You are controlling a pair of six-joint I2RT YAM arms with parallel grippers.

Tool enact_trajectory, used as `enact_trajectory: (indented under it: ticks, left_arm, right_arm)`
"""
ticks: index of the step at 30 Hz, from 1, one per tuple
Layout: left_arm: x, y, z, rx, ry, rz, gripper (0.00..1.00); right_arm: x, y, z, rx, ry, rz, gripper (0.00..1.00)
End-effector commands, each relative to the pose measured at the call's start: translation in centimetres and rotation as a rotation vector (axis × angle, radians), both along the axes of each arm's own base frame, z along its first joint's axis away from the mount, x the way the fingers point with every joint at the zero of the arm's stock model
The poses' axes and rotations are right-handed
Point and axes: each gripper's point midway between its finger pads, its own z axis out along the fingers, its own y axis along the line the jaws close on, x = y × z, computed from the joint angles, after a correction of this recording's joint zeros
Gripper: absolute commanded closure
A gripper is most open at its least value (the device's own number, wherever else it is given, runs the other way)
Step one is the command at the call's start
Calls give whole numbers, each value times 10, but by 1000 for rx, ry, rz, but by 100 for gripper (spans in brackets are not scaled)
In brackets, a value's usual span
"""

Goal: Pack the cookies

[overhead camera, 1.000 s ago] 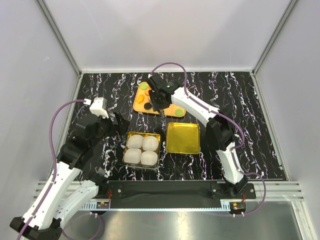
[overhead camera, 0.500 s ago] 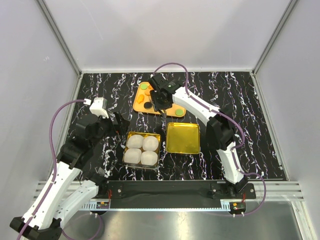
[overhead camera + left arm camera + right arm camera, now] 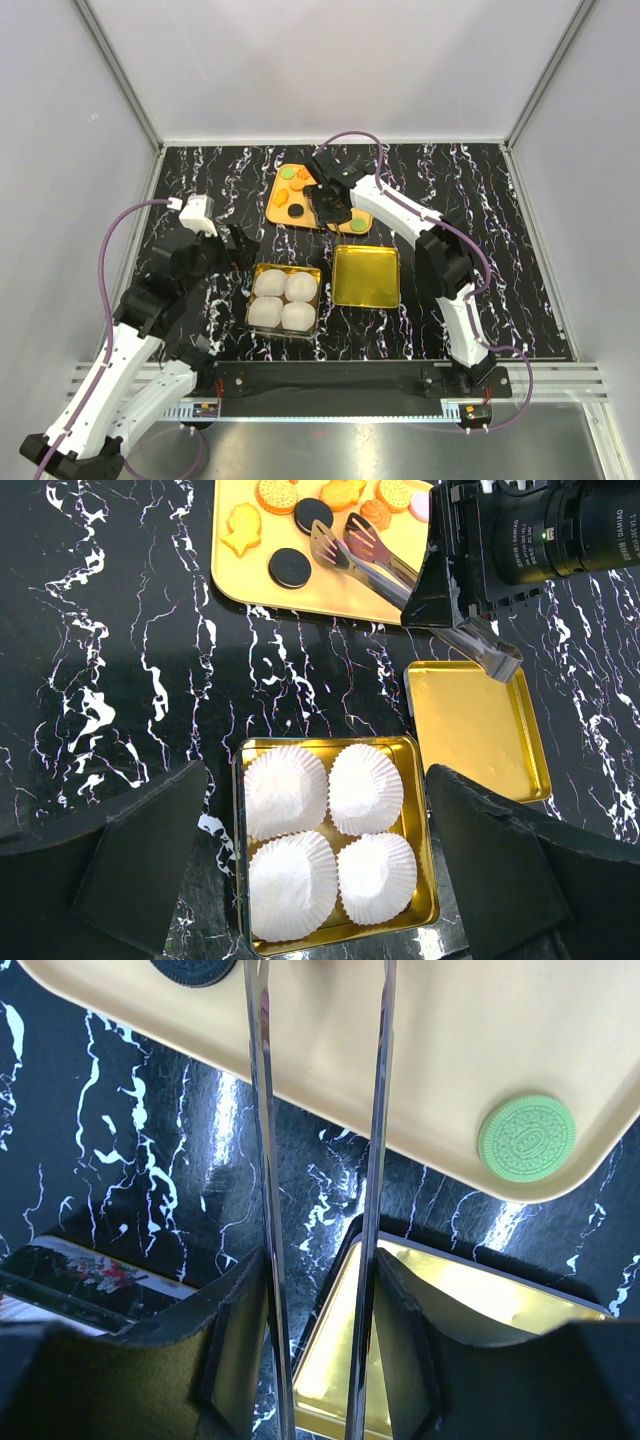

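Black marbled table [image 3: 480,200] — tongs poised over the tray [image 3: 300,595] of cookies [image 3: 291,568].
The right gripper [image 3: 332,205] is clamped on metal tongs [image 3: 365,555], whose long blades run straight ahead of it, slightly parted. A black cookie [image 3: 195,968] lies just left of the blades, cut off; a green cookie [image 3: 527,1138] lies off to their right. The left gripper [image 3: 240,247] hangs wide and empty, farther away — the tin [image 3: 238,860] of paper cups [image 3: 285,790] is below it. The tong tips are hard to make out.
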Motion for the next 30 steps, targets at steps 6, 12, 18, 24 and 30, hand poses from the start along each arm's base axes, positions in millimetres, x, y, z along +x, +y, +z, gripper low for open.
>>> enact_trajectory:
  ticks: [6, 12, 18, 24, 30]
  left_arm:
    - [2, -2, 13, -26, -45, -7, 1]
    - [3, -2, 13, -26, -45, -7, 1]
    - [2, -2, 13, -26, -45, -7, 1]
    - [2, -2, 13, -27, -46, -8, 1]
    - [2, -2, 13, -26, -47, -7, 1]
  right_arm:
    - [5, 8, 39, 89, -64, -5, 45]
    - [3, 5, 41, 89, -65, -9, 48]
    - [0, 2, 45, 84, -63, -11, 48]
    - [0, 5, 43, 83, -63, 2, 49]
    - [6, 4, 42, 63, -67, 3, 52]
